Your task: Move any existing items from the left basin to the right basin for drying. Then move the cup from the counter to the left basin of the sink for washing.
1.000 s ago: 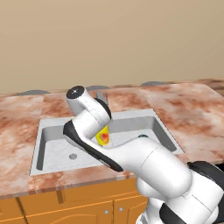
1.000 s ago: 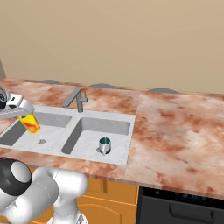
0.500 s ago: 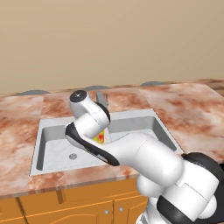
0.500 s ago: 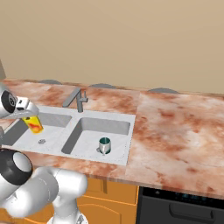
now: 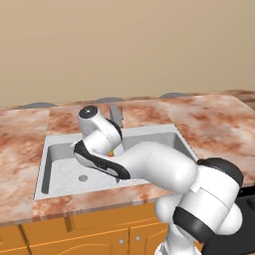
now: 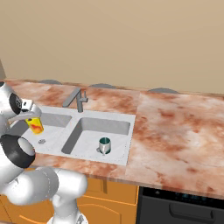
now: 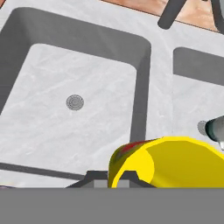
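Your gripper (image 6: pixel 31 119) is clenched on the cup (image 6: pixel 36 126), held above the left basin (image 7: pixel 65 127); mug (image 6: pixel 104 145) sits in the right basin (image 6: pixel 116 131). Cup looks light, rigid, slick, so keep pinching its rim wall.

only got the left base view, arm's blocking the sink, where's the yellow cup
Observer: The yellow cup is clamped in the end effector, hanging over the left basin, not yet set down.
Operator: anything in that basin
Observer: Hand view shows just its round drain on the bare floor.
Operator: and the mug
Observer: The mug stands upright in the right basin, beside its drain.
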Motion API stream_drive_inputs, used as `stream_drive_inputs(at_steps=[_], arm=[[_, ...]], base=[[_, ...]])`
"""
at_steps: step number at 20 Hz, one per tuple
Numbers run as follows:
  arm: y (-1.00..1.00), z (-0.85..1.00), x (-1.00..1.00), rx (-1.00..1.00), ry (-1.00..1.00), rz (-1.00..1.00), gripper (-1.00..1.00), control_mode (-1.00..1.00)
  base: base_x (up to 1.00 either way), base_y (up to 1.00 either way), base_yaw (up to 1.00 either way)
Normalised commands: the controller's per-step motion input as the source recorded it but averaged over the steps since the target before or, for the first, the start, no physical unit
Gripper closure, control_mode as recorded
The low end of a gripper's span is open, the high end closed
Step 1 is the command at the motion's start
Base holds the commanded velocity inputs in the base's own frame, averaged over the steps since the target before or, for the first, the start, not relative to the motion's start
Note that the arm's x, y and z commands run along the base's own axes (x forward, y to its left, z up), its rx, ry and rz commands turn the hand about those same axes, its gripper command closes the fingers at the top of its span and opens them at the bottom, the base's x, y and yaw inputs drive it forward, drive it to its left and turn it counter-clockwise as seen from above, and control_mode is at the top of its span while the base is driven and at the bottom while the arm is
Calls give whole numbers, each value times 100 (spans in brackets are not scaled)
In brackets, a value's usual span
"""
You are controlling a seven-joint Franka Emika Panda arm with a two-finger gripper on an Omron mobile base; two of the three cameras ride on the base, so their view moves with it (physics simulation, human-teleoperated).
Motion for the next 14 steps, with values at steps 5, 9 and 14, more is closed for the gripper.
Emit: stream_drive_inputs(at_steps=[5, 9, 14], arm=[[15, -23, 22, 3, 2, 3, 100, -100], [14, -28, 19, 1, 2, 3, 100, -100], [11, -30, 16, 0, 2, 3, 100, -100]], base=[[0, 0, 0], [0, 0, 0], [0, 0, 0]])
